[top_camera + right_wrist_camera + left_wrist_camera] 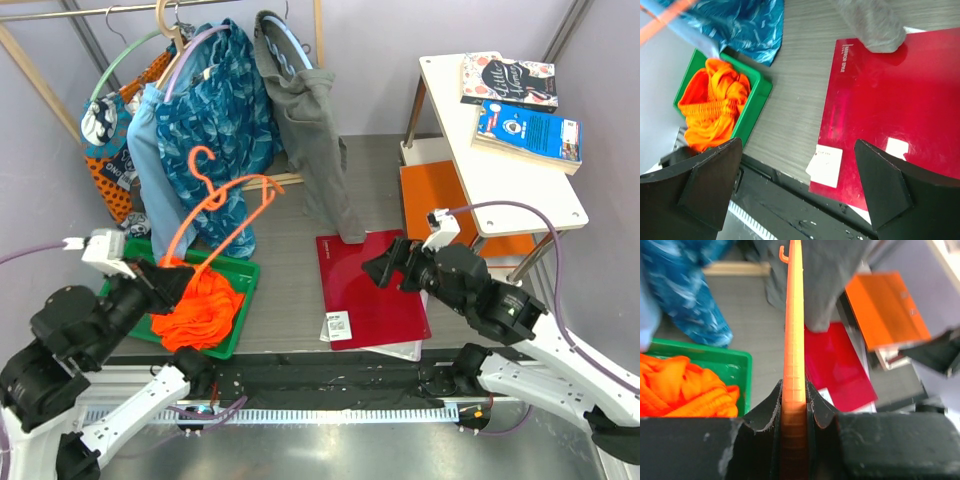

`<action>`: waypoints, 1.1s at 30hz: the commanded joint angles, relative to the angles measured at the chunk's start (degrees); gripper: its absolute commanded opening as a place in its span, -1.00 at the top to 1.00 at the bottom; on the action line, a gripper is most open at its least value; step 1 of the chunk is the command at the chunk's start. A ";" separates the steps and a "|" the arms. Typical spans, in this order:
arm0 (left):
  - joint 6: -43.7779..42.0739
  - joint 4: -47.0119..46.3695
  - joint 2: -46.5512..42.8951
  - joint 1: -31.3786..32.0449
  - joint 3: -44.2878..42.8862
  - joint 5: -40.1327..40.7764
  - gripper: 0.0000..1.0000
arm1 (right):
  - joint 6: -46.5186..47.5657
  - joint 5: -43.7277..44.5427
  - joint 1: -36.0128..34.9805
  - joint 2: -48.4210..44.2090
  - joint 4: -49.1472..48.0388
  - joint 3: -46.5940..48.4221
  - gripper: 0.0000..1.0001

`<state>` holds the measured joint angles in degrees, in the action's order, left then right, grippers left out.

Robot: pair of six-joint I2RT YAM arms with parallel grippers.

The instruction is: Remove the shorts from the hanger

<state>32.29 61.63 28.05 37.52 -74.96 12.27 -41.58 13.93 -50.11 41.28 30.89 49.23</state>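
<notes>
Grey wood-grain tabletop [300, 240] runs back to a rail of hung garments, and at its near left corner a green tray [235, 270] holds the shorts [200, 308], bunched in a loose heap and, as far as the views show, free of the hanger [794, 340]. The left hand [794, 400] pinches the hanger's thin orange bar edge-on between its fingers, and the frame slants up from there toward the rail, its hook in the air. The right hand [800, 170] hangs spread wide and empty above the red folder [375, 290] near the middle of the near edge. The removal looks essentially done, so what counts now is a clean parting. The low end of the hanger sits well above the heap, so the drawstring or waistband can hardly catch there. Raise the hanger straight up and away from the tray, grip firm so the slim bar does not twist, and watch that no cloth rises with it.
</notes>
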 commanded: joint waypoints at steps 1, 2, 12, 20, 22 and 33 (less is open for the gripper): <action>0.67 -4.84 -1.86 0.01 -3.08 10.84 0.99 | 1.95 -3.91 0.10 -5.67 -4.70 -4.13 -0.99; -0.12 -5.72 -1.77 0.01 -3.52 12.50 0.99 | 1.42 -4.18 0.10 -8.20 -4.88 -4.84 -0.99; -9.34 -17.74 9.91 0.01 -11.96 20.07 1.00 | -1.83 -3.47 0.10 -16.40 -4.97 -6.78 -0.97; -16.38 -24.79 23.51 0.01 -18.37 21.30 1.00 | -4.21 -2.77 0.10 -19.65 -5.85 -7.75 -0.95; -17.69 -26.29 25.64 0.01 -18.91 22.70 1.00 | -3.86 -2.16 0.10 -20.35 -5.06 -7.40 -0.95; -23.50 -47.53 33.29 -2.09 -15.22 28.07 1.00 | -4.30 2.32 0.10 -25.63 2.06 -4.77 -0.94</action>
<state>11.94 28.29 59.90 37.10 -90.59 37.06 -45.47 13.02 -50.11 17.69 31.03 41.80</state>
